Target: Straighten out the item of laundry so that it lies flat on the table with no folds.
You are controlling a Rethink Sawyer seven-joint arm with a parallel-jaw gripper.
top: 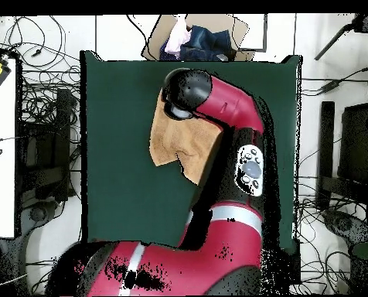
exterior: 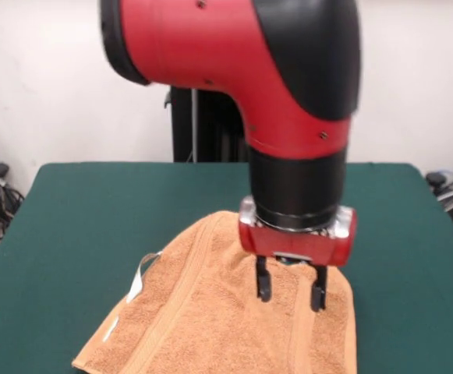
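Note:
The orange-tan terry towel (exterior: 210, 312) lies on the dark green table (exterior: 93, 218), toward the near edge in the front view, with a woven band running along it and a small white tag (exterior: 136, 284) on its left edge. Its surface looks rumpled, with a ridge under the gripper. My gripper (exterior: 291, 294) hangs straight down over the towel's right part, its two black fingers (exterior: 263, 282) apart and empty, tips just above the cloth. In the overhead view the arm covers the gripper, and the towel (top: 178, 143) shows beside the arm's head.
A cardboard box with clothes (top: 199, 39) sits beyond the table's far edge in the overhead view. Cables and equipment (top: 40, 108) lie on the floor to both sides. The arm's red body (top: 233, 116) spans the table's right half.

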